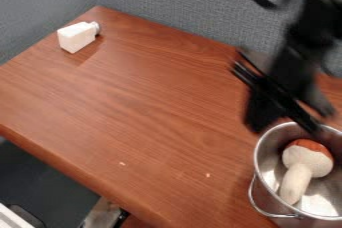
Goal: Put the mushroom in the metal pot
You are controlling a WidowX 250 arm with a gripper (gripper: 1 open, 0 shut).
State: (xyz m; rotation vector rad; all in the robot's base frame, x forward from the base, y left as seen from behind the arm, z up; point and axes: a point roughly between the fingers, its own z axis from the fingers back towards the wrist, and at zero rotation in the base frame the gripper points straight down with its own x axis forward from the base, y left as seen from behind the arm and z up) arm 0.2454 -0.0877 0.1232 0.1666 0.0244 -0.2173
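Mushroom (302, 169) lying inside metal pot (266, 194) at lower right of wooden table (134, 92); blurred gripper (278, 97) above, empty; white block (78, 36) at far corner.

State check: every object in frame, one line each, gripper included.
Orange-capped, cream-stemmed toy mushroom: lying inside the pot, free of the gripper.
Shiny steel pot: upright at the table's lower right, holding the mushroom.
Black gripper: raised above the pot's upper left, motion-blurred, nothing seen in it; jaw opening unclear.
White rectangular block: resting at the table's far-left corner.
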